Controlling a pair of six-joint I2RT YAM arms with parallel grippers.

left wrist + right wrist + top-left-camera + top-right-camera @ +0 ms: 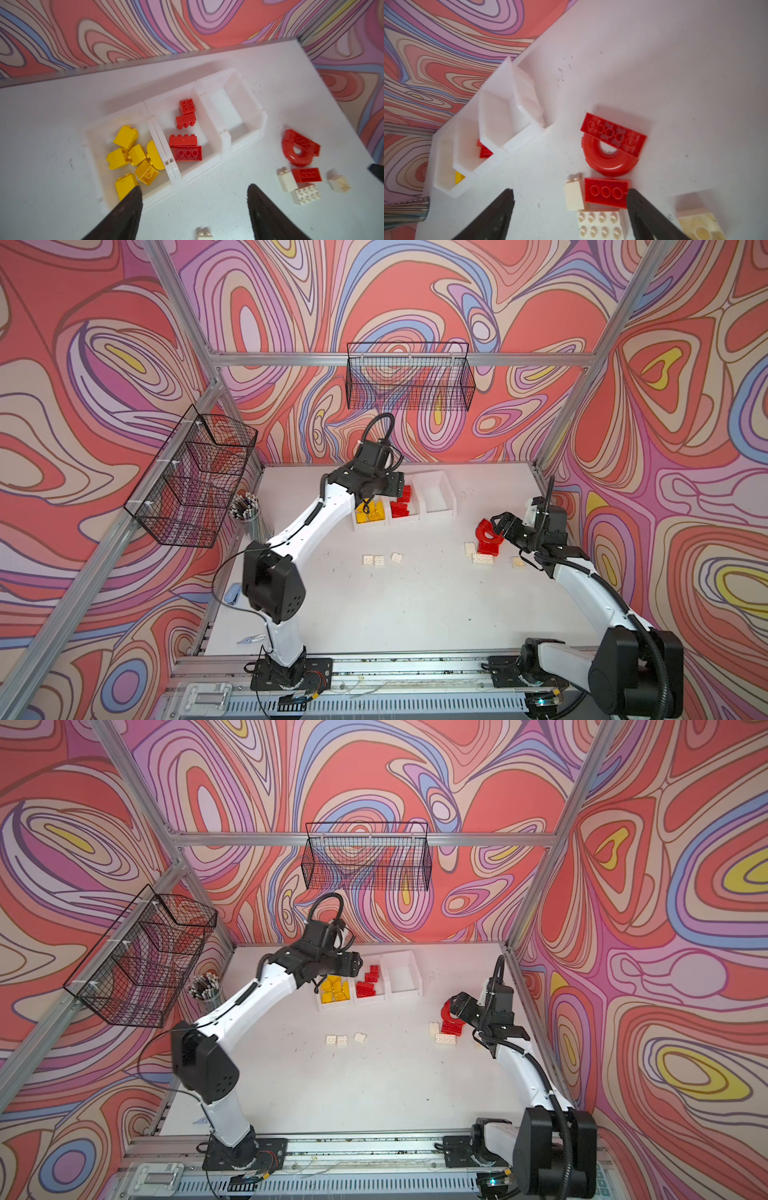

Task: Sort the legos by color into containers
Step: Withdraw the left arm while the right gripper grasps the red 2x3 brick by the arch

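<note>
Aluminium rail [415, 668] fronts a scuffed white table [415, 605] inside swirl-patterned walls [415, 290]; both arms' jaws stand apart.

Glossy plastic red arch [610, 153]; matt white table [675, 72], scuffed; black wire baskets [409, 377].

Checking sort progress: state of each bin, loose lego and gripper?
Left white plastic bin, yellow bricks only.
Middle white bin, red bricks only.
Right white bin, empty.
Red arch-shaped lego, loose on table.
Red rectangular brick, studs down on table.
White bricks, loose on table.
Left gripper, open.
Right gripper, open.
</note>
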